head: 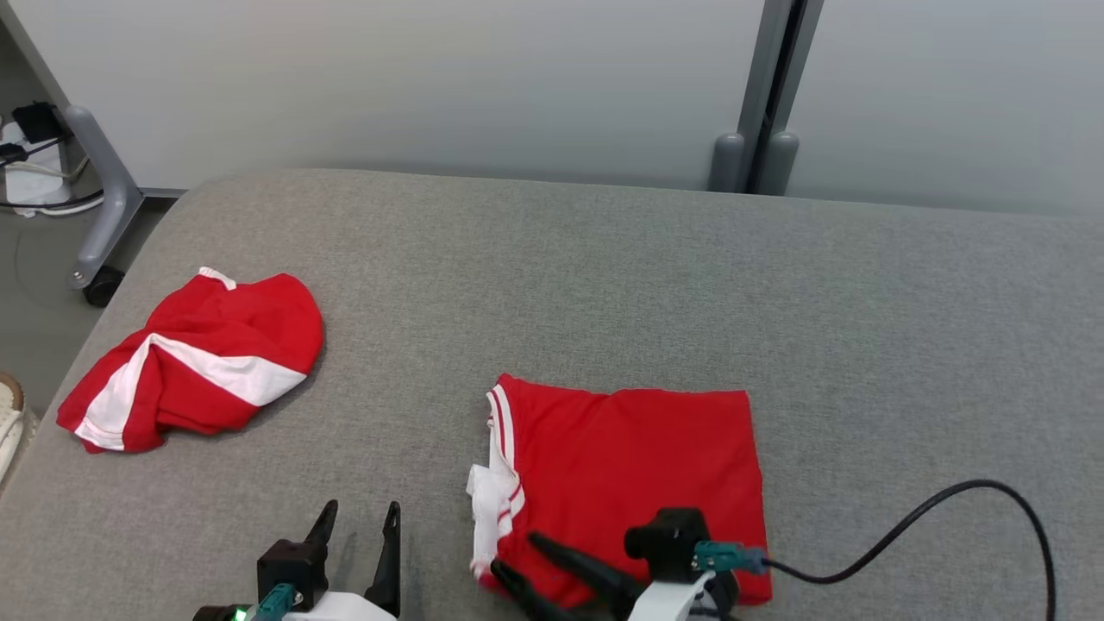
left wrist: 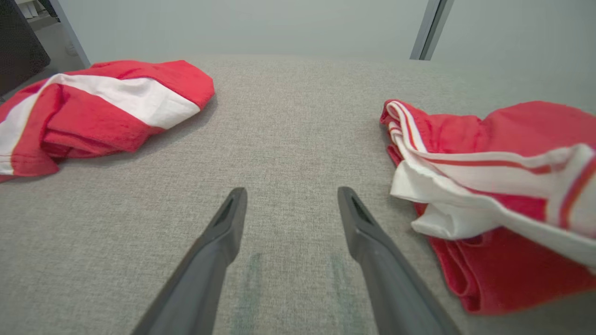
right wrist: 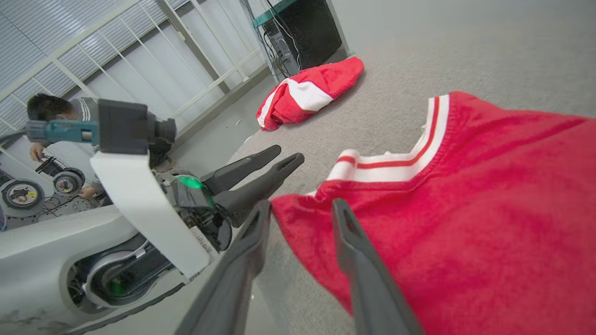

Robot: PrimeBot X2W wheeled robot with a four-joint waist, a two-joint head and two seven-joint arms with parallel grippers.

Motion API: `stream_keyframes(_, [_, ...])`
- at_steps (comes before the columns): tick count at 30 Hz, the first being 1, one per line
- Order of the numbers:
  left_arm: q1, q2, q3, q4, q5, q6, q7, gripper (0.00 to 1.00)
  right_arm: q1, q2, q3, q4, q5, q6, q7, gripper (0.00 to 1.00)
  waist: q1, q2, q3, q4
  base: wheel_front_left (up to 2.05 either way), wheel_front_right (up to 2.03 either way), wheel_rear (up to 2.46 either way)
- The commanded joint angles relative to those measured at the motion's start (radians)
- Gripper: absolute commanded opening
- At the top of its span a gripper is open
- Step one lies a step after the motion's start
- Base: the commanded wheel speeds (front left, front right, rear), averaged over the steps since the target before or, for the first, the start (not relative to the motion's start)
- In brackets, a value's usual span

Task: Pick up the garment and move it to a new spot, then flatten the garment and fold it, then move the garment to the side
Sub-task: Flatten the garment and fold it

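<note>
Red knit garment (head: pixel 630 466), folded roughly square, lies on coarse grey upholstery (head: pixel 604 285).

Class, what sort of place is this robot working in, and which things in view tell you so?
Probably a robotics lab or workshop: a person bends over wheeled equipment, a black computer tower trails cables, and a wheeled partition backs the grey work surface.

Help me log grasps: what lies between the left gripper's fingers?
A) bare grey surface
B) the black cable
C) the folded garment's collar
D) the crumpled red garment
A: the left gripper is open over bare grey surface, the crumpled garment and folded garment lying apart on either side.
</note>
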Motion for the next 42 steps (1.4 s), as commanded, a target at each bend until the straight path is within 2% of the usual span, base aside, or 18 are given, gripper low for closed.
stream_keyframes(1, [0.003,0.004,0.005,-0.005,-0.005,0.004,0.0,1.0,-0.022,-0.028,0.004,-0.009,0.027,0.0,-0.018,1.0,0.0,0.0,-0.001,-0.016,0.0,0.0,0.0])
stream_keyframes(5, [0.001,0.003,0.014,-0.011,-0.005,0.007,0.0,1.0,-0.044,-0.064,-0.039,0.019,0.032,0.0,-0.046,1.0,0.0,0.0,-0.006,-0.056,0.0,0.0,0.0])
stream_keyframes(8, [0.007,0.004,0.029,-0.015,-0.004,0.013,0.0,1.0,-0.032,-0.077,-0.169,0.056,-0.03,0.0,-0.052,1.0,0.0,0.0,-0.01,-0.093,0.0,0.0,0.0])
stream_keyframes(9, [0.007,0.004,0.029,-0.015,-0.004,0.013,0.0,1.0,-0.032,-0.077,-0.169,0.056,-0.03,0.0,-0.052,1.0,0.0,0.0,-0.01,-0.093,0.0,0.0,0.0])
stream_keyframes(16, [0.013,0.004,0.066,-0.021,0.005,0.018,0.0,1.0,0.1,-0.041,-0.621,0.079,-0.335,0.0,-0.05,1.0,0.0,0.0,-0.021,-0.163,0.0,0.0,0.0])
stream_keyframes(19, [0.016,0.004,0.086,-0.024,0.012,0.02,0.0,1.0,0.161,-0.021,-0.76,0.059,-0.442,0.0,-0.05,1.0,0.0,0.0,-0.027,-0.183,0.0,0.0,0.0])
stream_keyframes(22, [0.027,0.004,0.106,-0.03,0.022,0.022,0.0,1.0,0.209,-0.001,-0.849,0.031,-0.527,0.0,-0.05,1.0,0.0,0.0,-0.031,-0.196,0.0,0.0,0.0])
stream_keyframes(28, [0.057,0.004,0.14,-0.057,0.042,0.023,0.0,1.0,0.274,0.014,-0.947,-0.013,-0.615,0.0,-0.05,1.0,0.0,0.0,-0.045,-0.205,0.0,0.0,0.0])
stream_keyframes(42, [0.141,0.004,0.162,-0.136,0.055,0.03,0.0,1.0,0.326,0.013,-0.954,-0.026,-0.612,0.0,-0.05,1.0,0.0,0.0,-0.09,-0.2,0.0,0.0,0.0])
